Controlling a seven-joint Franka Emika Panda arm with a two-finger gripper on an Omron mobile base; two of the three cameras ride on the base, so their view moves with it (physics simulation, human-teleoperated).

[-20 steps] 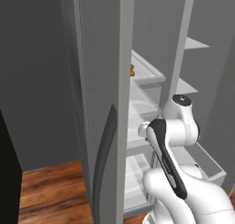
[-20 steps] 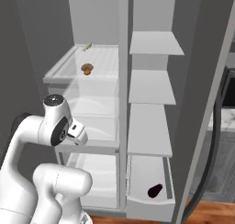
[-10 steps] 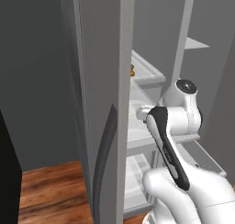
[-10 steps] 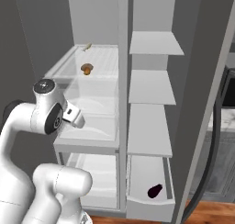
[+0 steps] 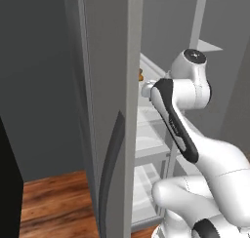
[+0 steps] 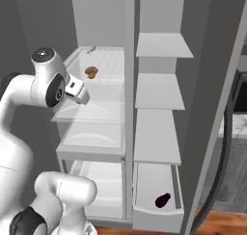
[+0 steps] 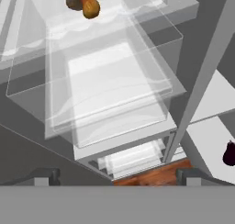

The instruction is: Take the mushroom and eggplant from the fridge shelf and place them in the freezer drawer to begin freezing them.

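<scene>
Wide open, the fridge shows its white fridge shelf (image 6: 110, 60) up high, and the mushroom (image 6: 90, 72) sits on it, well apart from the gripper (image 7: 117, 175). Its two tips stand far apart with nothing between them (so it is open and empty). Down low, the eggplant (image 6: 162, 200) already lies in the freezer drawer (image 6: 159, 215). The mushroom is tiny and round, so I think it could roll away or slip out if the tips close a bit off to one side. The clear shelves (image 6: 91, 111) below could get bumped too.
</scene>
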